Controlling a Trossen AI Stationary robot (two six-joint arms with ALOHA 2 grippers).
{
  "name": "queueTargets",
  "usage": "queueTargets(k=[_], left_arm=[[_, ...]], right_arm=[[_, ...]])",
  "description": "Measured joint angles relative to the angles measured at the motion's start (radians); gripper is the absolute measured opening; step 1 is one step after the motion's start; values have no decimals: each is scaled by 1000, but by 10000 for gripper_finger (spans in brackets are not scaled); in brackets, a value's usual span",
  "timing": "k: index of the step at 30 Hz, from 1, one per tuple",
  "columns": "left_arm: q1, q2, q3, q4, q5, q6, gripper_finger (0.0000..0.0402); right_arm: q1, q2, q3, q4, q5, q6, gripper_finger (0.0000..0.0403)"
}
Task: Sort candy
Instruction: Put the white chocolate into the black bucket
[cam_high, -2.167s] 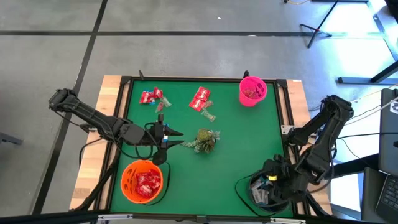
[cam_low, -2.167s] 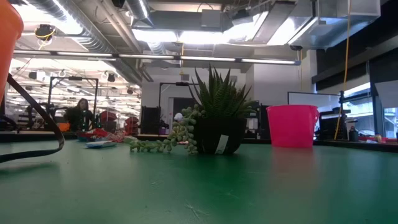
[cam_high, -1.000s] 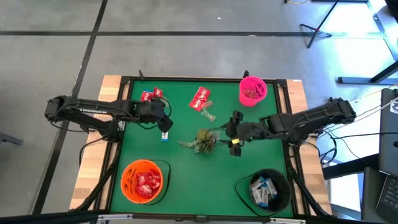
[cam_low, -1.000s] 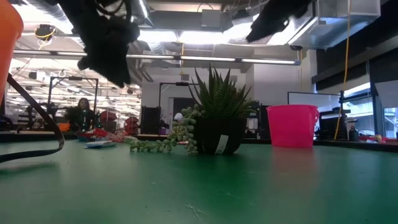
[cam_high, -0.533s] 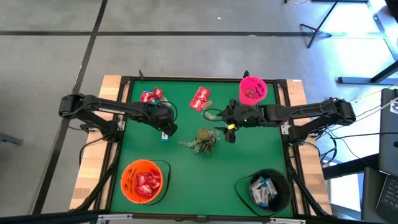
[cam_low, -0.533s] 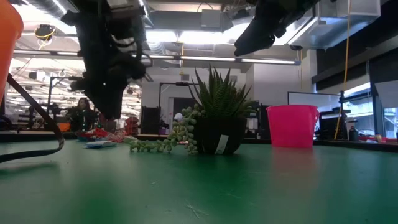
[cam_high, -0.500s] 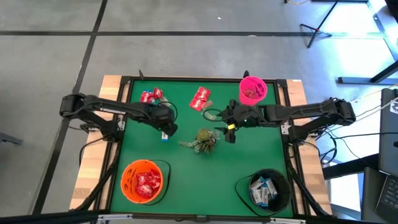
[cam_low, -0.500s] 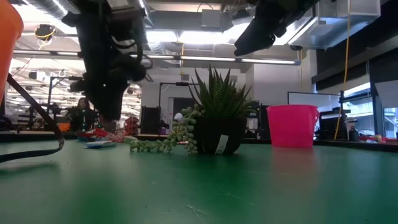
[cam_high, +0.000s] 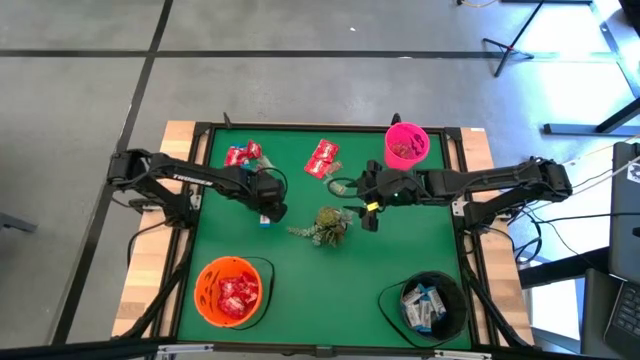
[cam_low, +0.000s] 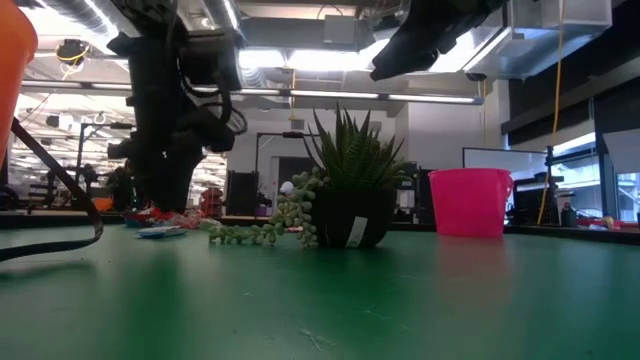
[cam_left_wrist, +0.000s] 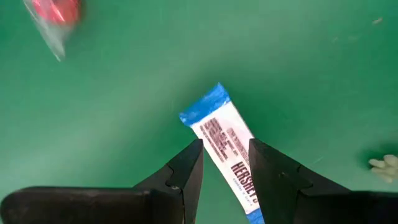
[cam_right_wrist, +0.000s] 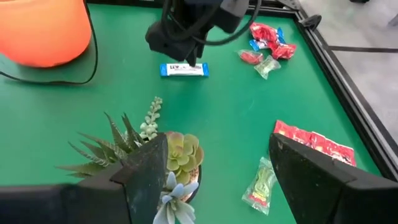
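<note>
A white-and-blue candy packet (cam_left_wrist: 214, 118) lies flat on the green mat (cam_high: 265, 218). My left gripper (cam_left_wrist: 226, 146) is low over it, open, one finger on either side of its middle; I cannot tell whether they touch it. My right gripper (cam_right_wrist: 217, 140) is wide open and held high (cam_low: 420, 40), above a clear-wrapped piece (cam_right_wrist: 261, 183) and red packets (cam_right_wrist: 314, 146) beside the potted plant (cam_high: 325, 225). More red packets (cam_high: 243, 154) lie at the far left.
An orange bowl (cam_high: 229, 291) with red packets stands near left. A black bowl (cam_high: 432, 305) with white-and-blue packets stands near right. A pink cup (cam_high: 406, 146) sits at the far right. The plant's trailing sprig (cam_low: 250, 232) lies on the mat.
My left gripper has come down and slightly toward the far edge, onto the white-and-blue packet. My right gripper has moved toward the far edge and a little left, from over the black bowl to the clear-wrapped piece. The candy has stayed where it was.
</note>
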Motion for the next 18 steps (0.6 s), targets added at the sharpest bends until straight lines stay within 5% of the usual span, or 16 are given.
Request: queueTargets(k=[12, 18], left_arm=[[0, 78, 2, 21, 60, 2, 122], [0, 71, 16, 30, 71, 81, 167]], right_arm=[[0, 0, 0, -12, -13, -26, 276], [0, 0, 0, -12, -13, -40, 276]])
